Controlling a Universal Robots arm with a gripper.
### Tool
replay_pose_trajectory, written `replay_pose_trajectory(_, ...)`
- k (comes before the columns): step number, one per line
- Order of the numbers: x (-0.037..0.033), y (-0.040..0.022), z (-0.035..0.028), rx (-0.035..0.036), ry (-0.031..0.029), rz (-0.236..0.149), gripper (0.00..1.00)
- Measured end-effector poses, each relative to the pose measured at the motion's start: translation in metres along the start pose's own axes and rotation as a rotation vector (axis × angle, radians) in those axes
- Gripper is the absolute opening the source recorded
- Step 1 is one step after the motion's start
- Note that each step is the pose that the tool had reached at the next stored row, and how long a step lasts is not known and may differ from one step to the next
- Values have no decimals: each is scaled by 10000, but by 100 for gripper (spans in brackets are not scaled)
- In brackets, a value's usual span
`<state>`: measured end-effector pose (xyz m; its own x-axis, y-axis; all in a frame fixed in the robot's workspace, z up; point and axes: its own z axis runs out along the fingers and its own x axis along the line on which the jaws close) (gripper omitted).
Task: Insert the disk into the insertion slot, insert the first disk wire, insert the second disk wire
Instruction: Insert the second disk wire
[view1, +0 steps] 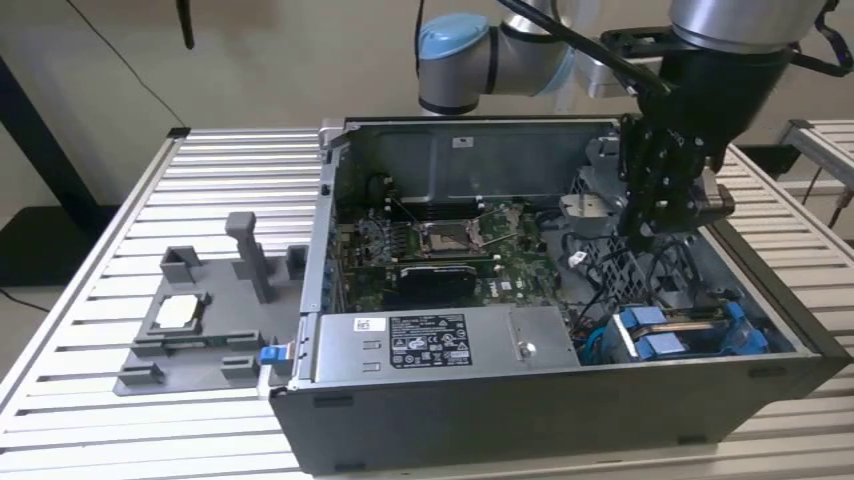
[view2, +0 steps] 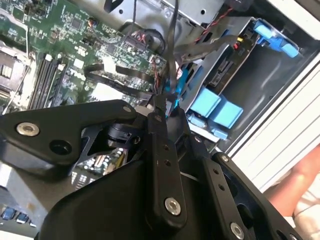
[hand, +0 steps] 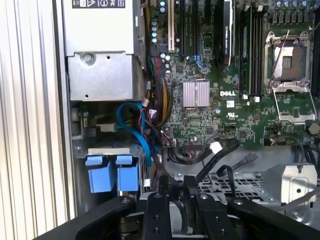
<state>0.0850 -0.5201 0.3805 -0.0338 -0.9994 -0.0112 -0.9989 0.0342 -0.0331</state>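
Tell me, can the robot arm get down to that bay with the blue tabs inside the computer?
Probably yes. The case is open on top, and the arm hangs over it near the insertion slot. Loose cables beside the slot might snag it on the way down.

The arm (view1: 497, 52) is shown bent at a blue-capped joint, with the grey wrist (view1: 742, 24) directed downward. The black pincer (view1: 650, 236) is hung steeply below it; its bolted link bars (hand: 155, 216) are seen in both wrist views.

Motherboard (hand: 235, 130) carries white lettering (hand: 227, 93); power supply (view1: 534, 345) carries a label (view1: 427, 340).
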Motion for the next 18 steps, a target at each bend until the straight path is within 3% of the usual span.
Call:
replay_pose_trajectory(1, -9, 8, 0, 94, 12, -6, 27)
replay_pose_trajectory(3, -22, 22, 0, 376, 70, -19, 27)
replay_pose_trajectory(4, -26, 33, 0, 511, 128, -25, 27)
replay_pose_trajectory(6, -29, 48, 1, 667, 320, -49, 27)
replay_pose_trajectory(9, -33, 69, 4, 734, 673, -129, 27)
replay_pose_trajectory(11, -41, 76, 9, 768, 834, -221, 27)
replay_pose_trajectory(14, -73, 84, 29, 860, 949, -376, 27)
replay_pose_trajectory(18, -129, 98, 40, 933, 958, -568, 27)
